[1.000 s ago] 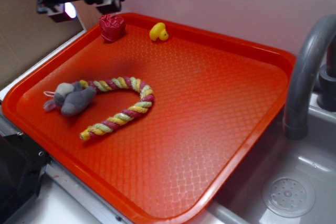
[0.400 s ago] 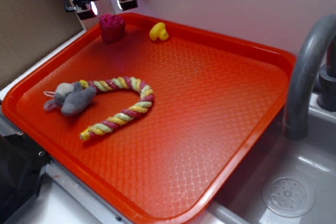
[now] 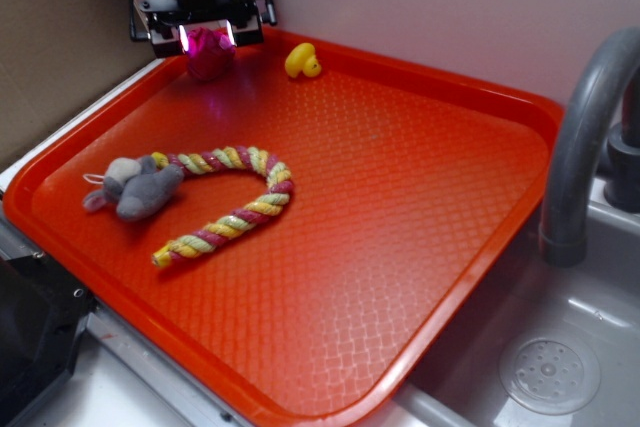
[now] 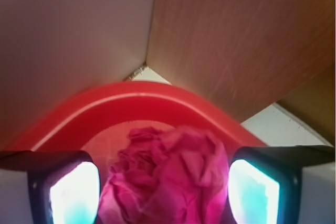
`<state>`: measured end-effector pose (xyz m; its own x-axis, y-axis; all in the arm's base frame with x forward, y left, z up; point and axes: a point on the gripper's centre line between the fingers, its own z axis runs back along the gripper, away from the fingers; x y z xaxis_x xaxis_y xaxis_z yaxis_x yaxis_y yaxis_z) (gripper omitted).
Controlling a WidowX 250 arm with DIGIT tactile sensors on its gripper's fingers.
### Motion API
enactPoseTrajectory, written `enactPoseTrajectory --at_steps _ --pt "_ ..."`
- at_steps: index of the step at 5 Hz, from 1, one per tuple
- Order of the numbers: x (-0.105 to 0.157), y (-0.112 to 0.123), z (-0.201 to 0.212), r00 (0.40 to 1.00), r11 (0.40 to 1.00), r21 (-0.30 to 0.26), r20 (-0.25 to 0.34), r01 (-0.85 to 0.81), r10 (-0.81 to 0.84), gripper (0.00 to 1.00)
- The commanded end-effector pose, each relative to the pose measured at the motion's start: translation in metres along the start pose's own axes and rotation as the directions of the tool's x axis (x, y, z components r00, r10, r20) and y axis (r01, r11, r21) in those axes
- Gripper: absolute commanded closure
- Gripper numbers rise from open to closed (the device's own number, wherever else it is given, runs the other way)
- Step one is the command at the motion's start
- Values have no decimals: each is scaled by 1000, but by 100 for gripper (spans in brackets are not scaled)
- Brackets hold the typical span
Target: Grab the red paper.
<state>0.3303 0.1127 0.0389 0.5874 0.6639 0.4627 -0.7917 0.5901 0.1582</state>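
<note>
- Since a second ago the end effector (image 3: 206,39) has swung right from the tray's outer left corner and dropped, so it now straddles the red paper (image 3: 207,53); nothing else on the tray has shifted.
- At far left, the grey stuffed mouse (image 3: 138,187) lies on the tray (image 3: 420,197), touching one end of the rope toy (image 3: 232,205), which curves in a horseshoe towards the middle. Both sit well apart from the grasp, so they pose no obstacle.
- Further back and slightly right, the red paper rests in the tray's far left corner, close to the raised rim. The wrist view shows the crumpled wad (image 4: 167,177) filling the space between the two fingers (image 4: 71,190), which stand apart on either side of it, not yet closed. That centring looks deliberate: a squeeze from a little lower should catch the wad across its width.
- Just right of the paper, the yellow duck (image 3: 302,61) sits near the rim, clear of the fingers.
- At far right, a grey tap (image 3: 590,137) arches over the sink (image 3: 560,367) beside the tray.
- Judged from this, the approach is nearly done and lowering a little further is the next step, before closing.
</note>
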Motion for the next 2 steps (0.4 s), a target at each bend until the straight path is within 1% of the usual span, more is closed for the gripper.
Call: enactPoseTrajectory --at_steps 1,2 --pt "25 6 2 1000 1000 -29 5 -6 7 0" --pt "24 5 -4 1000 1000 -14 -16 -9 9 0"
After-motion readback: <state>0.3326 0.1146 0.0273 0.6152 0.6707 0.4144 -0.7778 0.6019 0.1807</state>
